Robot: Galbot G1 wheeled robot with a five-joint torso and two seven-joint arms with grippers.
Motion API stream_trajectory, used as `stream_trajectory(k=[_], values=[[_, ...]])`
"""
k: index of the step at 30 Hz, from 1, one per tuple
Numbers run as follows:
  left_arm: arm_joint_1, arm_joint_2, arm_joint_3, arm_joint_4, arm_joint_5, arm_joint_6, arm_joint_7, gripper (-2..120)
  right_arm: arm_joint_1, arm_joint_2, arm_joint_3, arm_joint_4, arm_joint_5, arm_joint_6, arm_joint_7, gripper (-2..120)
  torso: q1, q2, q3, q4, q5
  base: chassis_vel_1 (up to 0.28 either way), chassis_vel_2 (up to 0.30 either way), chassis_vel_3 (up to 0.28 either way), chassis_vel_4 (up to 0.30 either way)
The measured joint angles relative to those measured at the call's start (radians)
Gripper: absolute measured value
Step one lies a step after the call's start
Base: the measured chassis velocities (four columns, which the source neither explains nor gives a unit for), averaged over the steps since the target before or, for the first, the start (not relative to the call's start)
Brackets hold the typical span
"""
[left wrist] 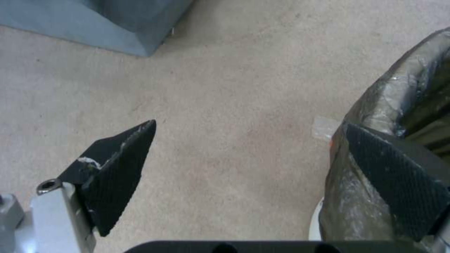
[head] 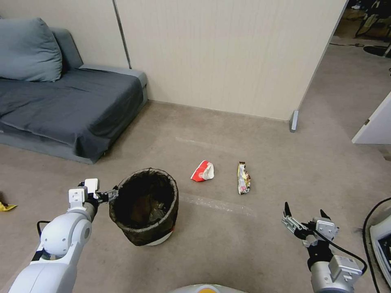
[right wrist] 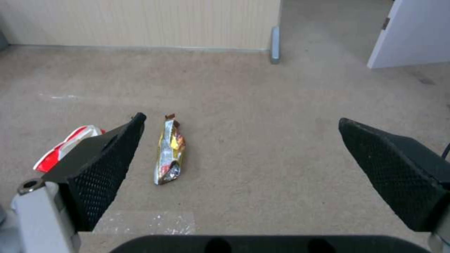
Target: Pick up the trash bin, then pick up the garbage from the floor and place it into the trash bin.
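Your left gripper sits at the trash bin, right at its rim on the side toward the sofa. From the left wrist its fingers are spread wide: one hangs over bare carpet, the other lies against the bag-covered wall of the bin (whether it presses or merely touches, you cannot tell). Nothing is clamped. The bin stands on the floor, close in front of the robot and left of centre, its dark liner folded over the rim and a strip of white showing at the base.

Your right gripper hovers above the carpet on the right, its fingers also wide apart and empty. Beyond it lie two pieces of garbage: a red-and-white carton just past the bin, and a yellow-silver wrapper near it, toward the right. The two are apart, not touching.
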Motion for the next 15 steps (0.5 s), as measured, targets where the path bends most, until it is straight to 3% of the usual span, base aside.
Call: stream_trajectory(k=[15], values=[[0.058,-0.002,-0.008,-0.152,0.055,0.006,0.018,100,-0.006,0.0,-0.004,-0.001,-0.005,0.001,-0.015,100,0.0,0.0,0.0,-0.0004,-0.0004,0.0,0.0,0.0,0.0]])
